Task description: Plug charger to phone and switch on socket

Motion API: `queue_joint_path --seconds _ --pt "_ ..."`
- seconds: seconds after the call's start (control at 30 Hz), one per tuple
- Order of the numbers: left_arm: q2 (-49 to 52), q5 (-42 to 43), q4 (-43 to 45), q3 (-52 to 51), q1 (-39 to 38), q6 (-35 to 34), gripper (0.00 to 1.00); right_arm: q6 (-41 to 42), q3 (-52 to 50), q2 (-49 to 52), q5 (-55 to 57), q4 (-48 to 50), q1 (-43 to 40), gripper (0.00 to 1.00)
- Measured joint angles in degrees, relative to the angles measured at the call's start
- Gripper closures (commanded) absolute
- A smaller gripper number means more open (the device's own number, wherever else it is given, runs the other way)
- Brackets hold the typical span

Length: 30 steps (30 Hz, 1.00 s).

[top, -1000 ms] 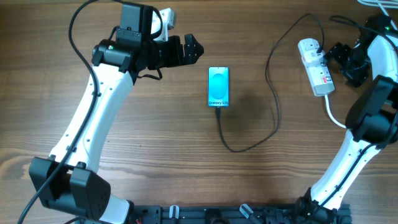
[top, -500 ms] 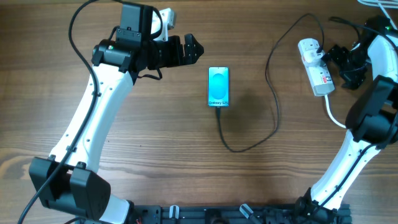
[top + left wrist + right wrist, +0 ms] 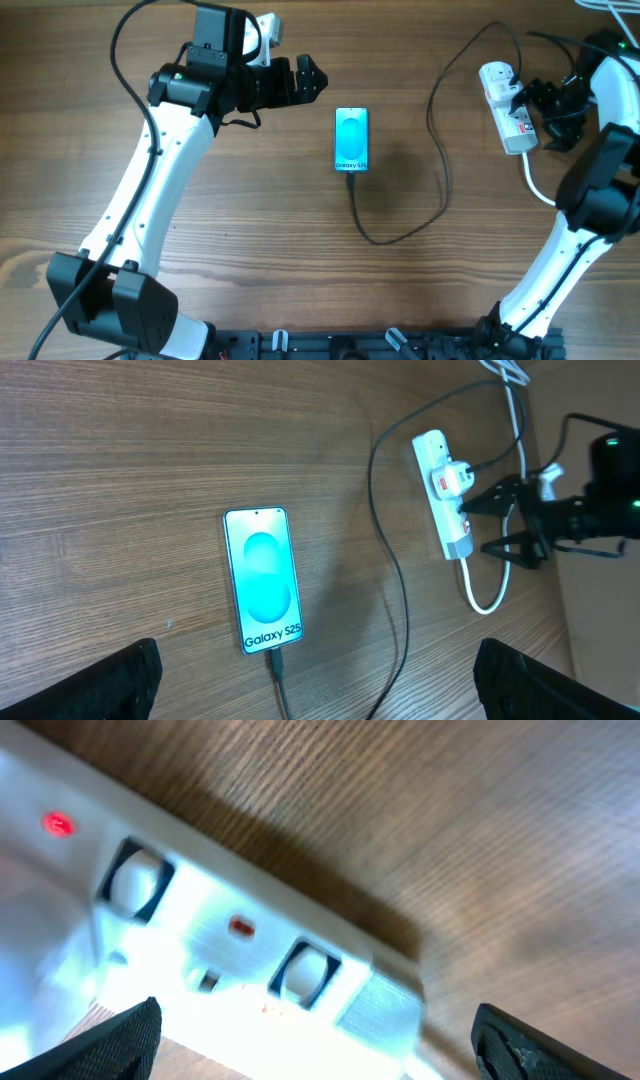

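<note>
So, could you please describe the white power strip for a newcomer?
On the brown wooden table, look to the far right, away from the turquoise-screened phone in the middle. The white elongated power strip lies there, the only chunky white bar, trailing a thick white cord.

worktop: matt wood grain. socket: glossy white plastic. phone: smooth glossy screen. charger: matt black cable.

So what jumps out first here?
The phone, its cyan screen glowing at table centre, with the thin black charger cable looping from its bottom edge toward the white power strip at the far right. The right gripper hovers open beside that strip; the left gripper hangs open up-left of the phone.
</note>
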Motion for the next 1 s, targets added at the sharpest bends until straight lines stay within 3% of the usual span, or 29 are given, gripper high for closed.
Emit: queue_joint_path --seconds 0.27,0.5,0.77,1.0 --pt "0.0 0.0 0.0 0.0 0.0 0.0 0.0 0.6 -0.2 -16.3 0.8 -4.2 0.0 0.0" --pt "0.0 0.0 0.0 0.0 0.0 0.0 0.0 0.6 -0.2 -31.3 0.8 -15.9 1.5 0.0" --pt "0.0 0.0 0.0 0.0 0.0 0.0 0.0 0.3 -5.2 -49.1 2.5 -17.3 12.9 0.0" --pt "0.0 0.0 0.0 0.0 0.0 0.0 0.0 0.1 -16.7 -66.3 4.0 -14.9 20.4 0.0"
